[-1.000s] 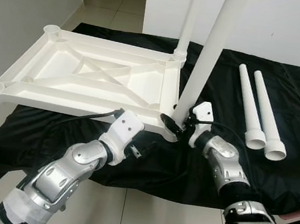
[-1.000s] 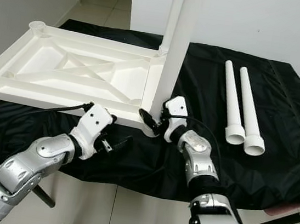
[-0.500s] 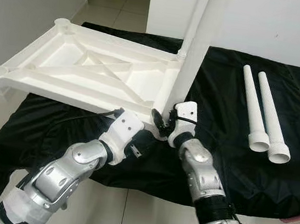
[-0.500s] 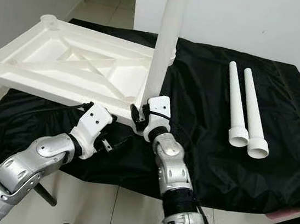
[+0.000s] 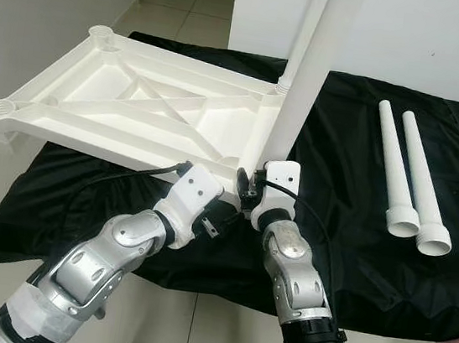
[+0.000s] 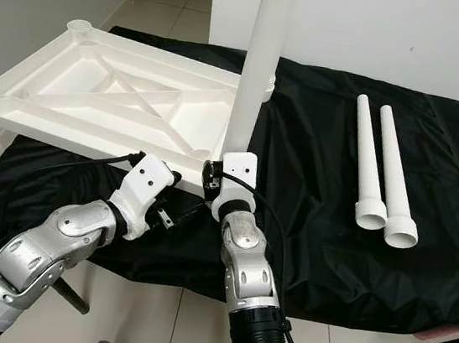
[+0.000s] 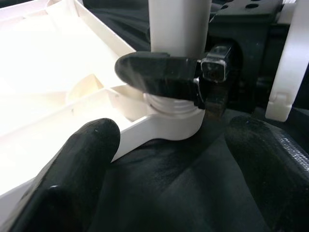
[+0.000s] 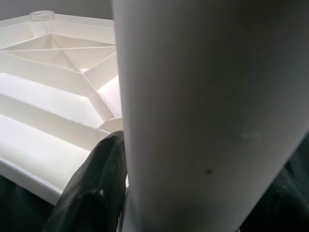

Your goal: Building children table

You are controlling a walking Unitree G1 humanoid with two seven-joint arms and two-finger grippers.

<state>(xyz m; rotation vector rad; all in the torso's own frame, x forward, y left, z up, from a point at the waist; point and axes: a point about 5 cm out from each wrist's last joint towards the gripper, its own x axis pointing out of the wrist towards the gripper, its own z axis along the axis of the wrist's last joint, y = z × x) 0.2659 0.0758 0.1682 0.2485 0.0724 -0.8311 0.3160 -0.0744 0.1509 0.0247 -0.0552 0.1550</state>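
Our right gripper (image 5: pixel 248 192) pinches the upright leg (image 6: pixel 259 65) at the tabletop (image 5: pixel 136 108) corner socket, left gripper (image 7: pixel 169 159) spread just at its 9 o'clock.

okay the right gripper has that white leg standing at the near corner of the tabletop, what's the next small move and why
Probably press and twist the leg down into the corner socket. The right gripper is clamped on its base at the upturned tabletop, and threads show above the socket, so it looks not fully seated. The left gripper hovers open nearby.
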